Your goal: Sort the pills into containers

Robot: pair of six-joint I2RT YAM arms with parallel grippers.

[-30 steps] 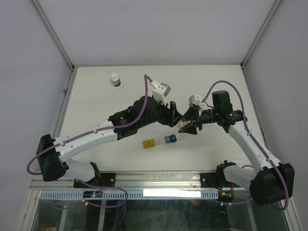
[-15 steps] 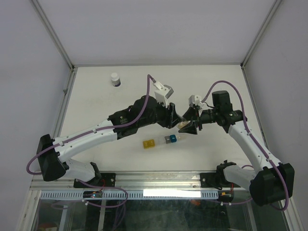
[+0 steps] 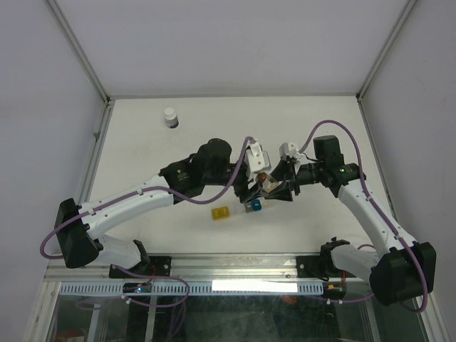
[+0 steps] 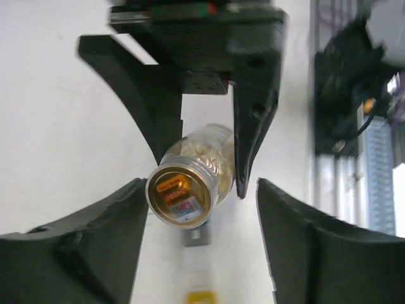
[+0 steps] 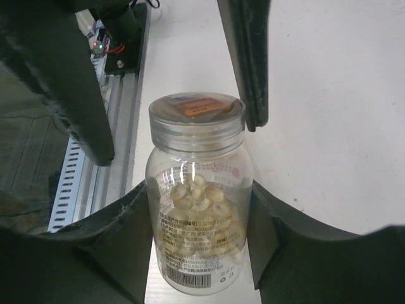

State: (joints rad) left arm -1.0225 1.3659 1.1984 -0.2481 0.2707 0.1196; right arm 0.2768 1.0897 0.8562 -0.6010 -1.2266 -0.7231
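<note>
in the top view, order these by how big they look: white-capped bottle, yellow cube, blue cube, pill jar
1 and 2. white-capped bottle and yellow cube: they look about alike, so no clear order between them
3. blue cube: looks smallest
Unranked: pill jar, mostly hidden in this view

The vial (image 5: 199, 253) lies between the right gripper's (image 5: 199, 221) fingers with the pills (image 5: 202, 199) inside. Its cap (image 4: 182, 193) sits between the left gripper's (image 4: 201, 196) fingers, touching one and apart from the other. The containers (image 3: 221, 213) rest on the table (image 3: 320, 128) just beneath both grippers, and the bottle (image 3: 170, 117) stands well beyond the left gripper, to its left.
</note>
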